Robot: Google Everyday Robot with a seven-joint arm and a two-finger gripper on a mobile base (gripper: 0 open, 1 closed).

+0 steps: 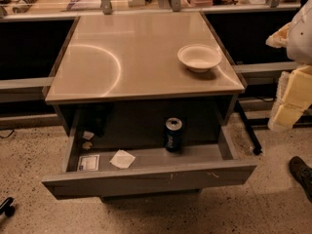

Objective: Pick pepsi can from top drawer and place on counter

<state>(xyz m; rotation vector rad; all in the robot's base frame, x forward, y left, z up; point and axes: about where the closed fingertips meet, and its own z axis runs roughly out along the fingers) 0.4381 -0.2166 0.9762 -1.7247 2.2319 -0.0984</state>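
The pepsi can (pixel 173 134) is dark blue with a silver top and stands upright inside the open top drawer (pixel 146 177), right of its middle. The drawer is pulled out below the counter (pixel 131 57), a beige glossy tabletop. My gripper (pixel 291 99) shows as pale yellow and white parts at the right edge of the view. It is beside the counter's right side, well right of and above the can, and touches nothing.
A white bowl (pixel 199 57) sits on the counter's right side. A white paper square (pixel 122 158) and a small card (pixel 88 162) lie in the drawer's left part. A dark shoe (pixel 302 174) is on the speckled floor at lower right.
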